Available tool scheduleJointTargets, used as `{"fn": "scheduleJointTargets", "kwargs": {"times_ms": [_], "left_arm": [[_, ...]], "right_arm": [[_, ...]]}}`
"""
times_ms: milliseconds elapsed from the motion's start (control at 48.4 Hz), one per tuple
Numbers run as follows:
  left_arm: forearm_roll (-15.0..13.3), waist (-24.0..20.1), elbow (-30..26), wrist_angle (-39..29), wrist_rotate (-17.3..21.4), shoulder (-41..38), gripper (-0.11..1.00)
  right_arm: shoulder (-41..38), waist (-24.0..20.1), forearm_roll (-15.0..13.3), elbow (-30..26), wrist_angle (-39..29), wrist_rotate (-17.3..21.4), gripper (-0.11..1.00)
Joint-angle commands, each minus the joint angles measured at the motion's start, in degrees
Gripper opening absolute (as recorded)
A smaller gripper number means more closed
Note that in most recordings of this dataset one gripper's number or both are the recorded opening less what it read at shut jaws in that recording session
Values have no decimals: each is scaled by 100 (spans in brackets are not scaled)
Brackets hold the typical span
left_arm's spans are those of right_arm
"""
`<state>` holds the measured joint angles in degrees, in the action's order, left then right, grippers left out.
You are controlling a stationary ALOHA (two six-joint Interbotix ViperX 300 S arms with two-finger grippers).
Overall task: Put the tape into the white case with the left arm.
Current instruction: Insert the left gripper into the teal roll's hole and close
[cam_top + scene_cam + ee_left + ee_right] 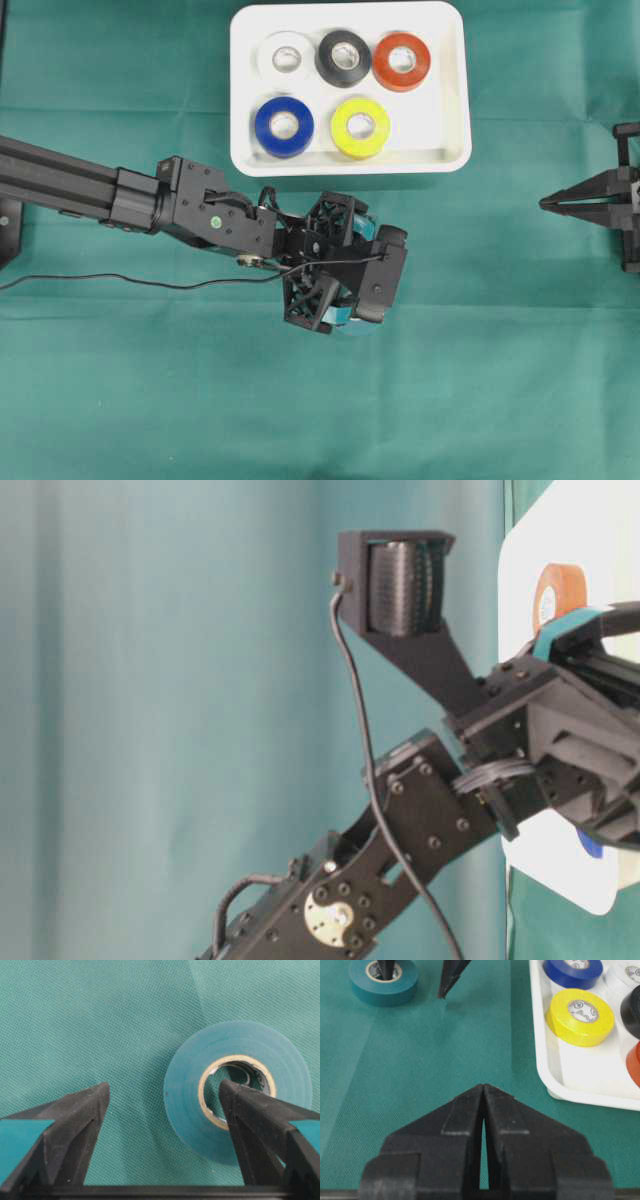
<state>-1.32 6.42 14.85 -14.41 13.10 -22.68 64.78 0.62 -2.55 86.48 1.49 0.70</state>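
A teal tape roll (235,1090) lies flat on the green cloth, also visible in the right wrist view (382,982). My left gripper (164,1087) hangs over it, open wide. One pointed finger (235,1105) reaches down into the roll's cardboard core, and the other finger (90,1110) stands outside it over bare cloth. From overhead, the left gripper (350,272) hides the roll. The white case (440,120) lies just beyond it at the back. My right gripper (545,203) is shut and empty at the right edge.
The case holds white (285,56), black (343,56), orange-red (402,60), blue (284,125) and yellow (361,127) tape rolls. A thin black cable (150,283) trails left from the left wrist across the cloth.
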Motion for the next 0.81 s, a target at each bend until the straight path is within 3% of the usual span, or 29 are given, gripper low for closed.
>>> {"fn": "scheduleJointTargets", "kwargs": {"times_ms": [0,103,269,310,641,785], "left_arm": [[18,-18,-149,35,9,70,90],[18,-18,-141,35,18,53,78],[9,-9,-123,0,18,97,30],[9,0,-114,0,18,123,23],[18,-62,-105,-44,53,580,24],[18,-255,-105,-53,316,791,24]], "right_arm": [[-62,9,-9,-62,62,9,-9],[-62,0,-9,-62,62,9,-9],[-70,0,-9,-62,62,9,-9],[-62,9,-9,-62,62,9,-9],[-62,9,-9,-62,62,9,-9],[-70,0,-9,-62,62,9,-9]]}}
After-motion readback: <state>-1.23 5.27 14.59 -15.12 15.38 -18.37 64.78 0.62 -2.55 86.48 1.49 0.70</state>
